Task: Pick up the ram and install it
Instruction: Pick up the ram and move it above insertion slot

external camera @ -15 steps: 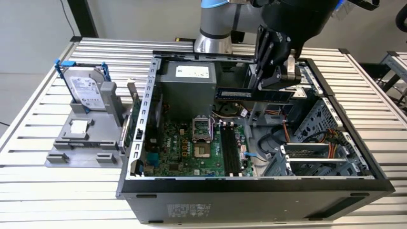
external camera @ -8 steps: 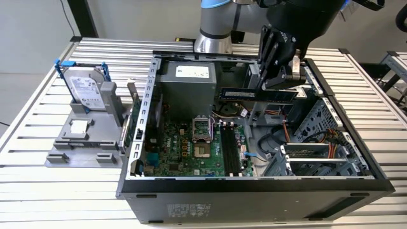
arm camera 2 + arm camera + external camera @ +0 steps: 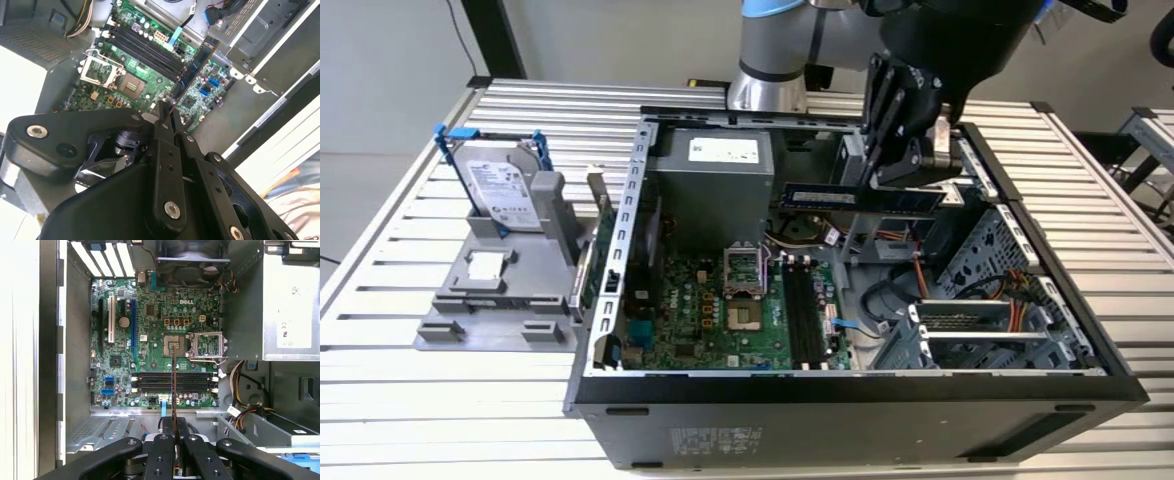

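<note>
Gripper [image 3: 909, 182]: closed on the ram, fingers pinching its flat faces.
Ram [image 3: 854, 198]: held level in the air over the open case [image 3: 638, 210], beside the power supply [image 3: 714, 172], near the case's far edge.
Motherboard [image 3: 700, 315]: green, flat on the case floor, well below the ram.
Memory slots [image 3: 150, 382]: black, side by side; in the first wrist view the edge-on ram crosses them.
</note>
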`<state>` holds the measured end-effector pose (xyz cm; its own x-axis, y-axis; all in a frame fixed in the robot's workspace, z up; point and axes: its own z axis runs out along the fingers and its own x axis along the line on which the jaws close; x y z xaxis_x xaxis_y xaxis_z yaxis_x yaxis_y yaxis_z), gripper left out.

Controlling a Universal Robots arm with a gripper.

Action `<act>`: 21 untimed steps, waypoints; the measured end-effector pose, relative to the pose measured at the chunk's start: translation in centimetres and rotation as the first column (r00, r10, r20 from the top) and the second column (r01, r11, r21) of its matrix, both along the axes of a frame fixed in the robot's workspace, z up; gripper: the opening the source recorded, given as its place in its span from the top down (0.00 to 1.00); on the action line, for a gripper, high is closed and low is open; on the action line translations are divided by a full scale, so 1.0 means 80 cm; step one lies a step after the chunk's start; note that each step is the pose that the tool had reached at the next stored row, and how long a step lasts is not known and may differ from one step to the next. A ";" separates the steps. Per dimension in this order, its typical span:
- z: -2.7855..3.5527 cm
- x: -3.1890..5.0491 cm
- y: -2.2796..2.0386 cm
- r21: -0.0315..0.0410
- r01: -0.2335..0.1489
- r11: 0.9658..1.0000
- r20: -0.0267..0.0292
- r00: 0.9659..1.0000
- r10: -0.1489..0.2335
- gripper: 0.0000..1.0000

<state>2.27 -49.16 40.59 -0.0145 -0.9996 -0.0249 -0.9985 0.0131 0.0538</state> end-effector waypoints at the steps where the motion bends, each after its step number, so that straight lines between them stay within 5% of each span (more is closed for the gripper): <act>1: 0.0001 0.000 0.0006 0.000 0.000 1.000 0.000 1.000 0.000 1.00; 6: 0.0001 0.002 0.0063 0.000 0.000 1.000 0.000 1.000 0.000 1.00; 14: 0.0000 0.003 0.0277 0.000 0.000 1.000 0.001 1.000 0.000 1.00; 19: -0.0002 0.003 0.0353 0.000 0.000 1.000 0.016 1.000 0.000 1.00; 21: -0.0004 0.003 0.0367 -0.001 0.000 1.000 0.016 1.000 0.000 1.00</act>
<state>2.51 -46.22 40.56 -0.0139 -0.9996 -0.0245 -0.9992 0.0129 0.0378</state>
